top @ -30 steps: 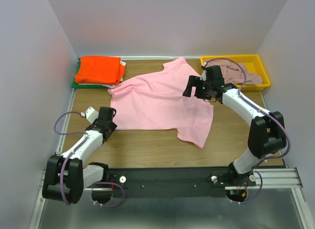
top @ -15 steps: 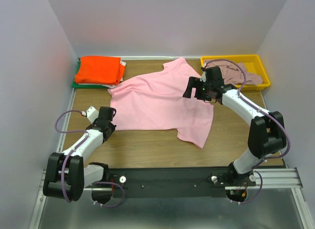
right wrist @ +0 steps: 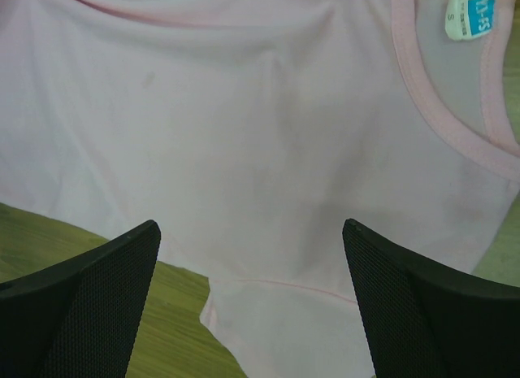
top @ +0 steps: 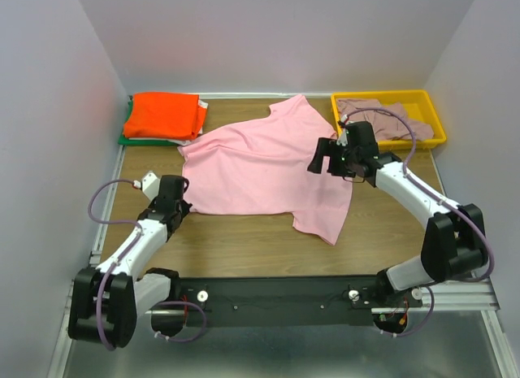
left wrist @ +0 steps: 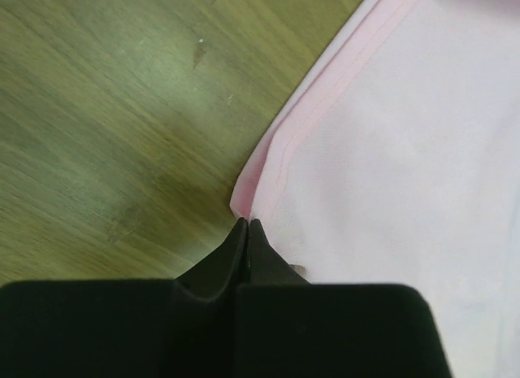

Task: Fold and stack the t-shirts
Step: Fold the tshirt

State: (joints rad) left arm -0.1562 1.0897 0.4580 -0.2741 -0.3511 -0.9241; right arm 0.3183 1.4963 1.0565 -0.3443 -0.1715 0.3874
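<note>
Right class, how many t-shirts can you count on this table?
4. A pink one spread mid-table, a mauve one in the tray, an orange one folded far left, a green one under it. More may be hidden there.

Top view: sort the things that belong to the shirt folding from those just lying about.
Job: pink shirt, orange shirt, green shirt under it, mauve shirt.
Lying about: yellow tray holding the mauve one, wooden table.
</note>
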